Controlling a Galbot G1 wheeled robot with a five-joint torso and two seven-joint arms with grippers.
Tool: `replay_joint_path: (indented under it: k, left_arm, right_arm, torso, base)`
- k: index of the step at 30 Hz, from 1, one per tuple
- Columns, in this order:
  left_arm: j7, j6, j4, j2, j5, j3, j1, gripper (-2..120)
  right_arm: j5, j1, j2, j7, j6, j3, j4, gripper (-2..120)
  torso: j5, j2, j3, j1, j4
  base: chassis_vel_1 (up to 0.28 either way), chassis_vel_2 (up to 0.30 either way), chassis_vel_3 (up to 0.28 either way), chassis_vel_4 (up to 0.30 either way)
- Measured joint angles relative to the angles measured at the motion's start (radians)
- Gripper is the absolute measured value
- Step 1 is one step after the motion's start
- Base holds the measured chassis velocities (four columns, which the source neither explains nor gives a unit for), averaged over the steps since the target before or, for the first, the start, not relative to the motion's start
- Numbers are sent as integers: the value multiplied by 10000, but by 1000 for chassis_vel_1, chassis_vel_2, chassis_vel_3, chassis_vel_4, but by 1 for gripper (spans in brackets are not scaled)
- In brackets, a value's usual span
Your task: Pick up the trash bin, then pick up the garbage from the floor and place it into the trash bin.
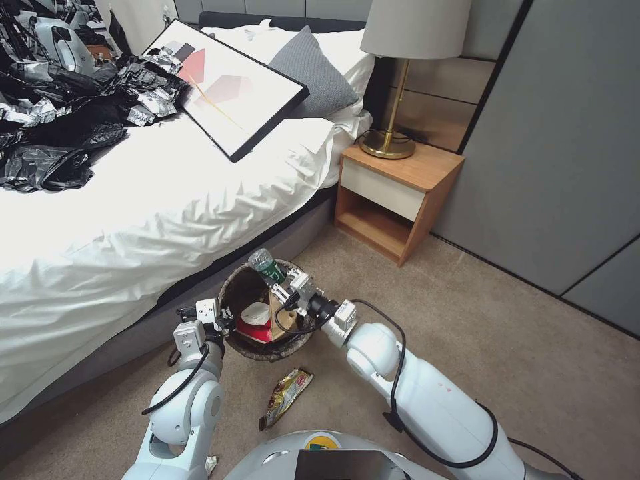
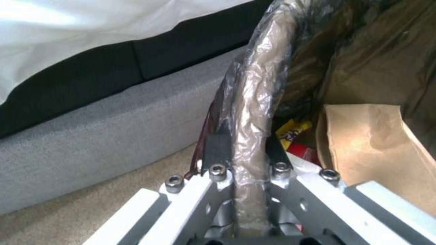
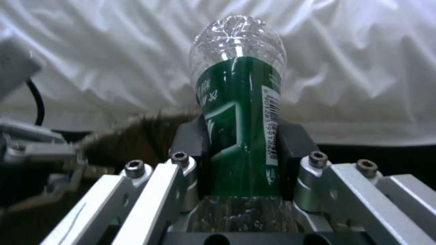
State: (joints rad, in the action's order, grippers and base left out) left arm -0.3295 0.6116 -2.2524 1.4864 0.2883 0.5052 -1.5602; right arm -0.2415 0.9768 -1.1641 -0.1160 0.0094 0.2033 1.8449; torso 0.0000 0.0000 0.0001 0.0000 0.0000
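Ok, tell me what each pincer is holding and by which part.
The left pincer is shut on the trash bin, clamping its bag-covered rim. The right pincer is opening on the plastic bottle, still around its green-labelled middle at the bin.

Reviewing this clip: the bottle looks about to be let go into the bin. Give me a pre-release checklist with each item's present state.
1. Right gripper shut on the bottle: not ok; it is already opening.
2. Left gripper clamped on the trash bin rim: ok.
3. Bottle above the bin opening: cannot tell; in the head view it overlaps the far rim.
4. Room inside the bin: ok; paper bag and red packet leave space.
5. Floor litter left: not ok; a yellow wrapper lies on the carpet beside the bin.
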Motion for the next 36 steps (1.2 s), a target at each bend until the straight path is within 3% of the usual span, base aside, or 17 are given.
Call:
replay_joint_path:
  k: [4, 23, 29, 36]
  left_arm:
    - [0, 0, 0, 0, 0, 0, 0, 0]
    - [0, 0, 0, 0, 0, 0, 0, 0]
    - [0, 0, 0, 0, 0, 0, 0, 0]
    - [0, 0, 0, 0, 0, -1, 0, 0]
  right_arm:
    - [132, 22, -114, 1, 40, 3, -249, 28]
    - [180, 163, -132, -287, 29, -307, 36, 97]
    - [171, 409, -134, -102, -12, -583, 719, 100]
    - [338, 1305, -324, 504, -35, -1864, 2627, 99]
  torso:
    - [0, 0, 0, 0, 0]
    - [0, 0, 0, 0, 0]
    - [0, 0, 0, 0, -1]
    - [1, 0, -1, 0, 3]
  base:
    - [0, 0, 0, 0]
    - [0, 0, 0, 0]
    - [0, 0, 0, 0]
    - [0, 0, 0, 0]
